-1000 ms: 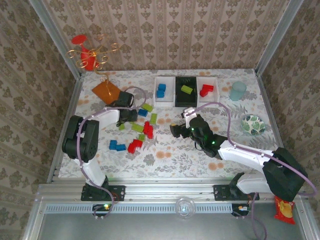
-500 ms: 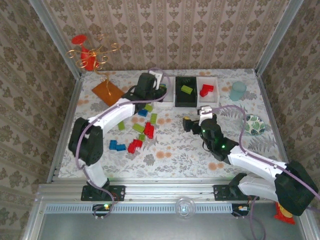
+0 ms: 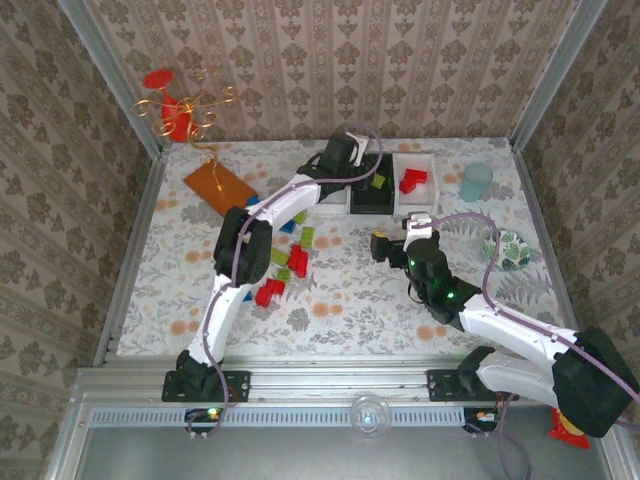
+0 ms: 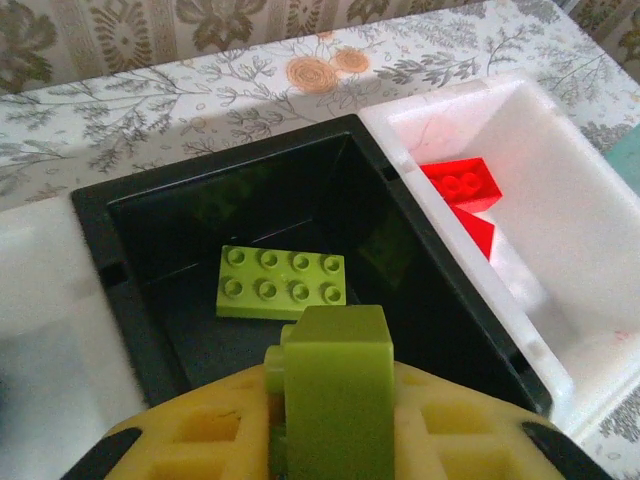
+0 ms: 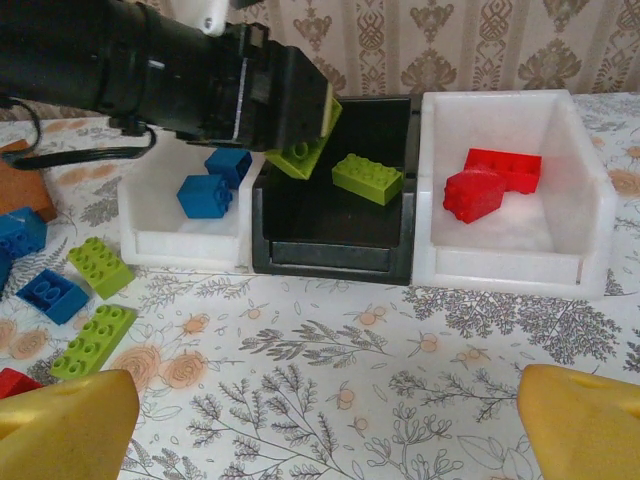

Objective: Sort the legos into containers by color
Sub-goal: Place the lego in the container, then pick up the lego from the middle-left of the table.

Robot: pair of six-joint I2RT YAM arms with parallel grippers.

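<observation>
Top external, far left: flat orange rectangular plate (image 3: 220, 185) on the floral-print table (image 3: 350, 310), near the back corner. Just right of it, loose legos (image 3: 297, 260) scattered on the table in a mix of red, lime and blue, all outside the containers.

Right wrist view, bins in a row with walls touching. Left white rectangular plastic bin (image 5: 150, 228) holds two blue bricks (image 5: 205, 195). The black rectangular plastic bin (image 5: 330, 258) sits in the middle.

The left arm reaches far across the table. Its left gripper (image 3: 353, 163) is over the black bin, yellow fingers (image 4: 200, 440) clamped on a chunky lime green block (image 4: 335, 395). In the right wrist view the block is tilted, held in the air above the bin's near-left part, and clear of the walls. A flat lime eight-stud brick (image 4: 282, 283) lies below on the bin floor, apart from the held block.

Right white rectangular plastic bin (image 5: 590, 210) holds two red bricks (image 5: 505, 168) leaning together at an angle.

Right gripper (image 3: 384, 246) hovers over bare table on the near side of the bins, facing them. Its yellow fingertips (image 5: 585, 425) are spread wide with nothing between them.

Further right, a pale blue cup (image 3: 476, 182) stands just beside the right bin. A leaf-patterned round bowl (image 3: 505, 248) sits nearer the table's right edge.
</observation>
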